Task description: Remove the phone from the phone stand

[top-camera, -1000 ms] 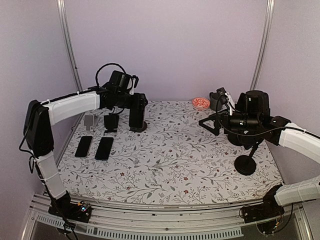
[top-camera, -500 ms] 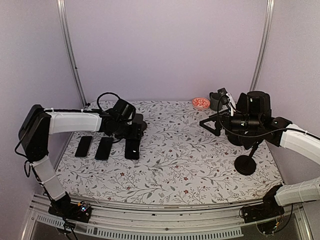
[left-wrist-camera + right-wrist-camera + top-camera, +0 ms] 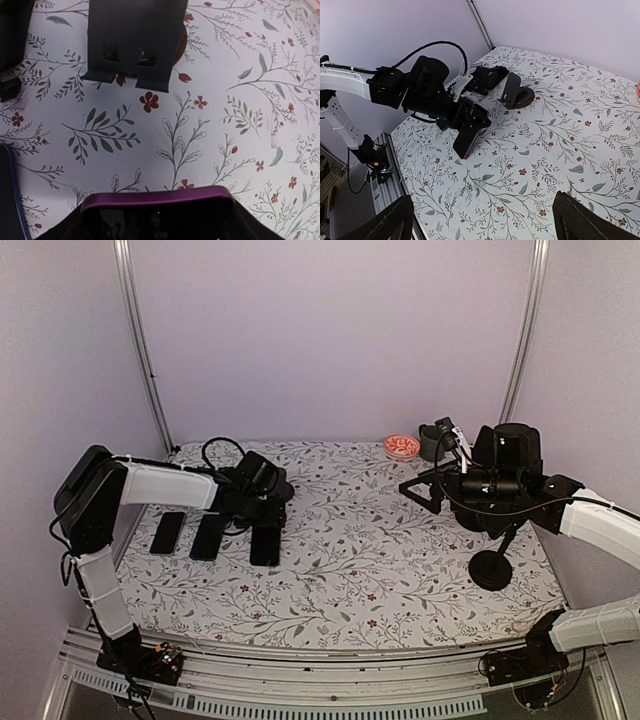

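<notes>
- Desk [image 3: 360, 570]: white cloth printed with grey sprigs and small red flowers, pale walls on three sides.
- Left gripper [image 3: 266, 518]: low over the left half of the desk and set at a middling width, clamped across the width of the phone. One end of the phone fills the bottom of the left wrist view between the fingers.
- Phone [image 3: 265, 545]: dark slab with a purple rim, off the stand and down at the desk surface, in front of the stand. Whether it lies fully flat cannot be told.
- Phone stand [image 3: 135, 35]: dark plate on a round base with two lips at its foot. It is empty, standing just beyond the held phone.
- Two other phones [image 3: 208, 536]: lying flat side by side, to the left of the held phone and apart from it.
- Right gripper [image 3: 417, 490]: jaws spread wide, holding nothing, raised over the right half of the desk.
- Red dish [image 3: 402, 446]: at the far edge, right of centre.
- Dark cup [image 3: 433, 443]: just beside the red dish.
- Black round-based post [image 3: 490, 568]: on the desk under the right arm.
</notes>
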